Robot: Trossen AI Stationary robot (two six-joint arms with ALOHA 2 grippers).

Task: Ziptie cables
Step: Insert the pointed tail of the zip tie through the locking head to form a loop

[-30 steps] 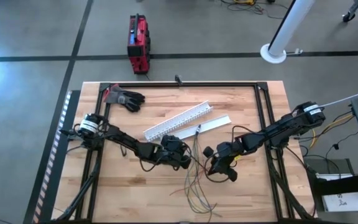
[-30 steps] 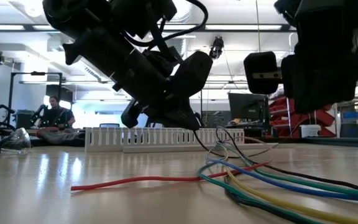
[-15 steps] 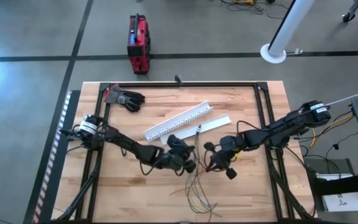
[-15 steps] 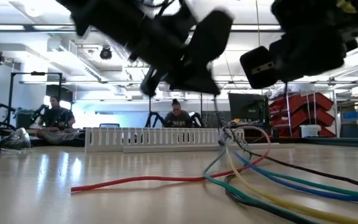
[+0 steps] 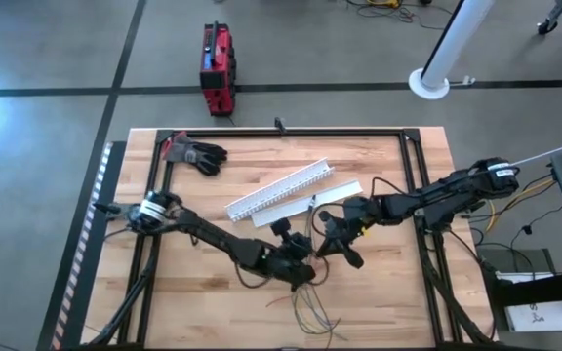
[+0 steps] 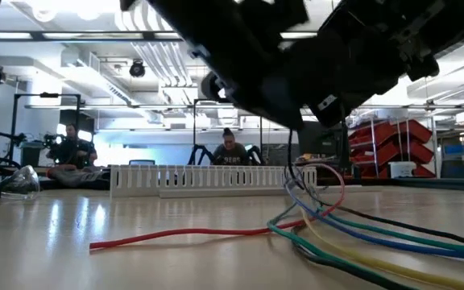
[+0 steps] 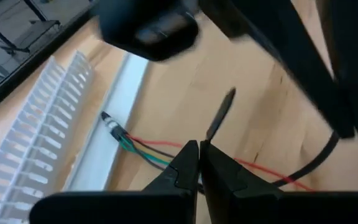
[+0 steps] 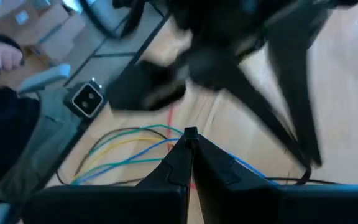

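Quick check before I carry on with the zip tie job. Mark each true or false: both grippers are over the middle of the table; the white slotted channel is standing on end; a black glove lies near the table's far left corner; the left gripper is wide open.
1. Both grippers are over the middle of the table. True: the left gripper and right gripper meet above the cables.
2. The white slotted channel stands on end. False: it lies flat, slanted across the table.
3. A black glove lies near the far left corner. True.
4. The left gripper is wide open. False: the left wrist view shows its fingers pressed together.

Cables [image 5: 312, 302] on table [image 5: 213, 312]
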